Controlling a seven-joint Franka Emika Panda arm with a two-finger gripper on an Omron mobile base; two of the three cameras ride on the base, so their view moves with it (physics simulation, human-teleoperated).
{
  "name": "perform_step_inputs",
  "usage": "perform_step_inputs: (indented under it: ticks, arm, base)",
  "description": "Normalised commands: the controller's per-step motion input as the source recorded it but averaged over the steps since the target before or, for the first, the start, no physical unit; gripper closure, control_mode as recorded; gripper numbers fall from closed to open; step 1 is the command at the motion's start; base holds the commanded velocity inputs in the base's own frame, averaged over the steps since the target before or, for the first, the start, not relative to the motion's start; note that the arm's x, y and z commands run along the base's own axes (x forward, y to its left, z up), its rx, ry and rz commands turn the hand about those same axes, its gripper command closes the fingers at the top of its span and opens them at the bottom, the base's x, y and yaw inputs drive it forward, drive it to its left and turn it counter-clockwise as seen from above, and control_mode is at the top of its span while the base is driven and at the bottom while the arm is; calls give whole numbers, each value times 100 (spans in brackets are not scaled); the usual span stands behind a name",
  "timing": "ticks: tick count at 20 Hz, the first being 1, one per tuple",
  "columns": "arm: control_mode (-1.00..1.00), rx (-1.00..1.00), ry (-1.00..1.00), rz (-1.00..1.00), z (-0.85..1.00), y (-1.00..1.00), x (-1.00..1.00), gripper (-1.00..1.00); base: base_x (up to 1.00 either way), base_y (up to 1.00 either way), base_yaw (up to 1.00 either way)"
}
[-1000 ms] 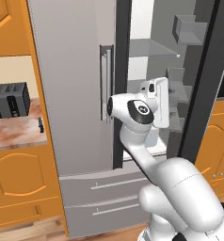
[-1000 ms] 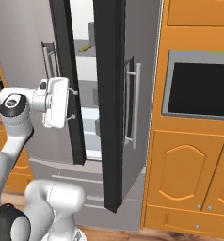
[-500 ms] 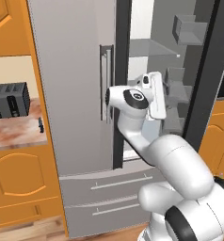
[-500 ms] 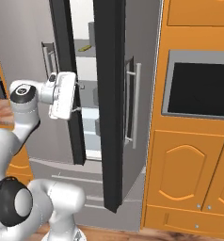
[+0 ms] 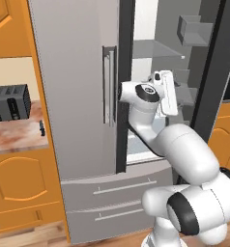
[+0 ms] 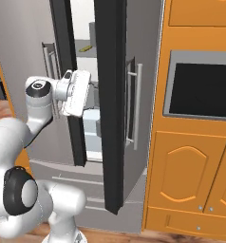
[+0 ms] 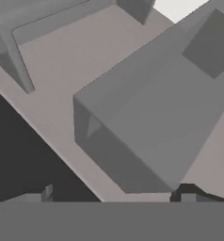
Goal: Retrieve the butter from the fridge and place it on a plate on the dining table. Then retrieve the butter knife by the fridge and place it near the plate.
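The grey steel fridge [image 5: 78,87] stands with its left door shut and its right door [image 6: 110,95] swung open. My white hand [image 5: 166,92] is at the opening, at mid-shelf height, pointing inward. My gripper [image 7: 116,197] is open, its fingertips [image 7: 47,193] wide apart with nothing between them, and a grey fridge bin [image 7: 151,117] lies ahead. A small yellowish block, the butter [image 6: 86,48], lies on an upper shelf above my hand [image 6: 77,92]. The butter knife [image 5: 42,128], a small dark sliver, is on the marbled counter left of the fridge.
A black toaster [image 5: 8,103] sits on the narrow counter [image 5: 15,137] to the left. Orange cabinets and a dark built-in oven [image 6: 200,90] flank the fridge on the right. The open door's dark edge stands close to the right of my hand. Two drawers [image 5: 117,193] sit below.
My hand has risen a little and moved closer to the fridge opening as the arm swung round. The jaws have stayed open.
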Motion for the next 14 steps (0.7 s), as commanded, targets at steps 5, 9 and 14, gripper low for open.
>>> perform_step_inputs:
  ticks: [5,9,14]
  arm:
    - [-100,0,5,-1,0,-72,0,-100]
    - [-100,0,2,-2,0,-84,-4,-100]
    - [-100,0,3,-4,0,-99,-16,-100]
  base:
    - [0,0,0]
    - [0,0,0]
    - [0,0,0]
